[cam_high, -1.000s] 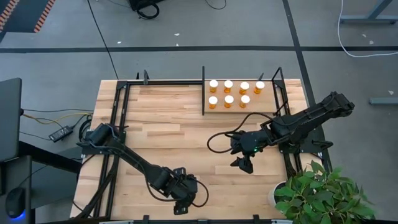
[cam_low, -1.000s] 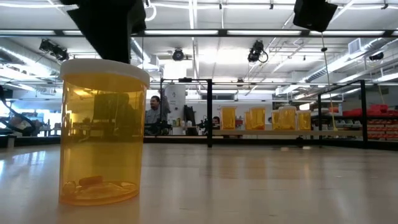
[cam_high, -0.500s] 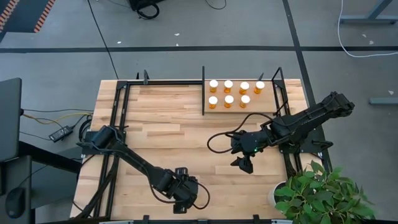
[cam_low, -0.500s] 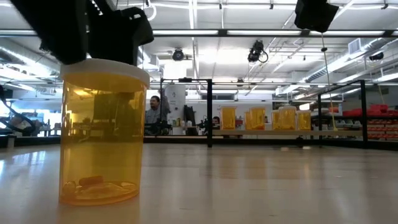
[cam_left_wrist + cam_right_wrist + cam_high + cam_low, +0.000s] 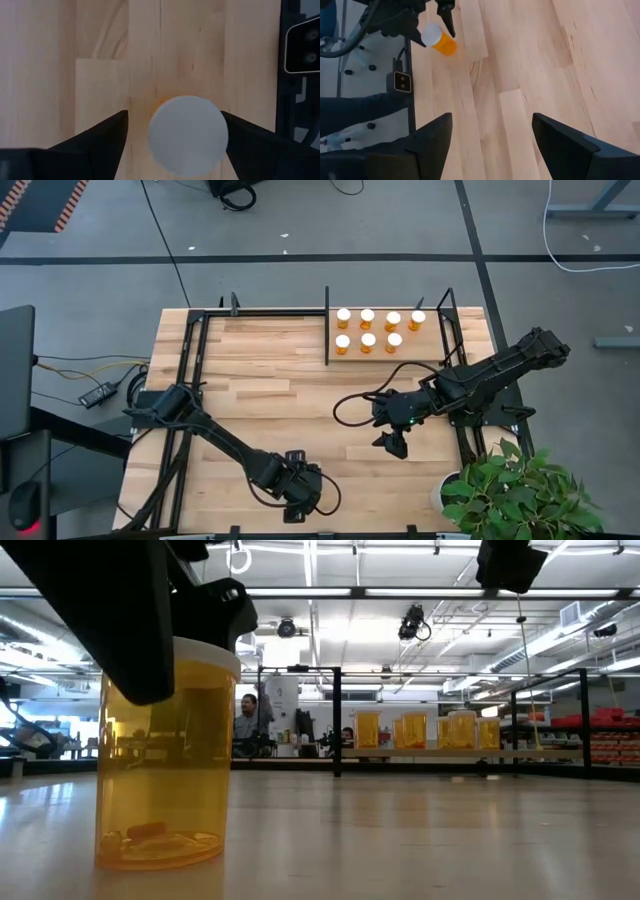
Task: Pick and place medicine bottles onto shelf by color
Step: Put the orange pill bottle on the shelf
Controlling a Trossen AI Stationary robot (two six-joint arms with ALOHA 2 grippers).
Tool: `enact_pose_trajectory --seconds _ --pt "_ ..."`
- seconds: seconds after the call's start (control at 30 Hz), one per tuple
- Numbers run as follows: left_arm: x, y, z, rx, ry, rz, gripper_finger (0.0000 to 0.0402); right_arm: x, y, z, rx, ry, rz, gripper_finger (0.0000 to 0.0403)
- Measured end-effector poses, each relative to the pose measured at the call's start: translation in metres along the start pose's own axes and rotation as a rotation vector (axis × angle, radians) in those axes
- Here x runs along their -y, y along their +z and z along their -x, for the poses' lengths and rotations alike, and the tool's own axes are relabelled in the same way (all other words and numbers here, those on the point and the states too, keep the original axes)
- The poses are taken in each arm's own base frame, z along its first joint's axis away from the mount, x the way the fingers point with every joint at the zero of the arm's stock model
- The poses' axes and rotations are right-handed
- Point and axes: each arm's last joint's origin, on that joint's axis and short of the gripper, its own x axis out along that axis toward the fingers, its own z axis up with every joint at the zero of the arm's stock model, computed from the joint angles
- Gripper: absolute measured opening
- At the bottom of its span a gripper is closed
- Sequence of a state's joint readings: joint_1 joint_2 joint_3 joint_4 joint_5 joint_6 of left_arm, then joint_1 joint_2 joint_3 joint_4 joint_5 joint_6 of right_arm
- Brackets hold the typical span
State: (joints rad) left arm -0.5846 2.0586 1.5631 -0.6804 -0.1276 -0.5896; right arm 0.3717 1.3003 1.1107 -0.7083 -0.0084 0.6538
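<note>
Left gripper (image 5: 172, 132) over lone bottle (image 5: 188, 135), fingers (image 5: 95, 140) open astride cap: centre, drop lower, squeeze body. Right gripper (image 5: 492, 137) open mid-counter (image 5: 260, 370), waiting.

Planked wooden tabletop (image 5: 270, 370), a green potted plant (image 5: 520, 495) at its five o'clock corner, a small black box (image 5: 97, 393) with cables at nine o'clock, and, possibly seated, a person (image 5: 245, 720) beyond.
</note>
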Motion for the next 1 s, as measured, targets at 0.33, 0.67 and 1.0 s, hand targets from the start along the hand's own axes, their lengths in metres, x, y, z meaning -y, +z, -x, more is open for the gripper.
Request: enact_pose_trajectory --seconds 0.33,0.67,1.0 --pt "-0.004 0.003 0.000 0.003 0.002 0.012 0.0241 0.000 -0.001 0.000 -0.005 -0.004 0.000 0.0282" --pt "-0.008 0.006 -0.001 0.005 0.006 0.023 0.0219 0.005 -0.008 0.004 -0.080 -0.034 -0.017 0.0282" --pt "-0.043 0.046 0.011 0.083 0.016 0.049 0.0211 0.018 -0.018 0.066 0.088 -0.042 -0.145 0.0282"
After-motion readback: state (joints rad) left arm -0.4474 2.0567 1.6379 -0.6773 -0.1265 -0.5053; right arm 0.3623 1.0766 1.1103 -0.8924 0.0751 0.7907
